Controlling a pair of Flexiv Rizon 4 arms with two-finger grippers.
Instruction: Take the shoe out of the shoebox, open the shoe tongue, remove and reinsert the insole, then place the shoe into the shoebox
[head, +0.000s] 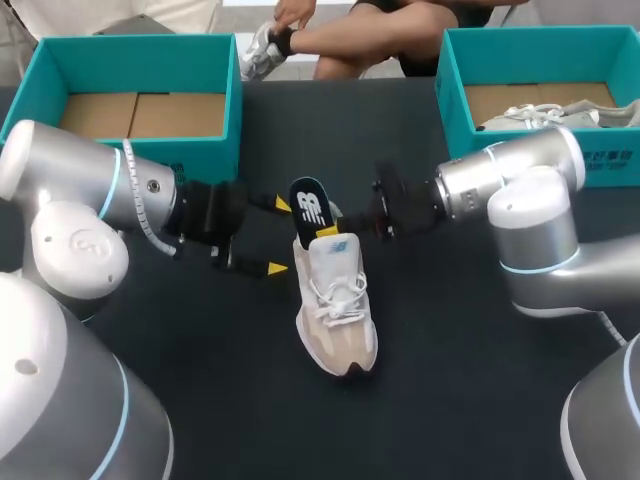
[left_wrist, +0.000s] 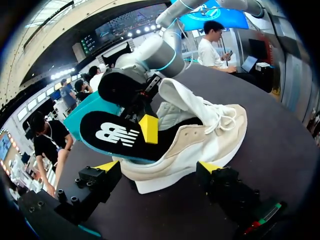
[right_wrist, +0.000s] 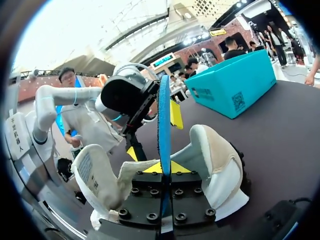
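A beige and white shoe (head: 335, 320) lies on the dark table, heel towards the back. Its black insole (head: 310, 205) with a white logo stands partly out of the heel opening. My right gripper (head: 330, 228) comes in from the right and is shut on the insole's edge; in the right wrist view the gripper (right_wrist: 162, 167) pinches the thin insole (right_wrist: 164, 115) upright above the shoe (right_wrist: 215, 160). My left gripper (head: 280, 237) is open at the shoe's left. In the left wrist view the gripper (left_wrist: 159, 167) has the shoe's heel (left_wrist: 200, 140) between its spread fingers. The white tongue (left_wrist: 182, 97) is lifted.
An empty teal shoebox (head: 135, 45) stands at the back left. A second teal shoebox (head: 455, 90) at the back right holds another pale shoe (head: 545, 115). Dark tabletop lies around the shoe in front.
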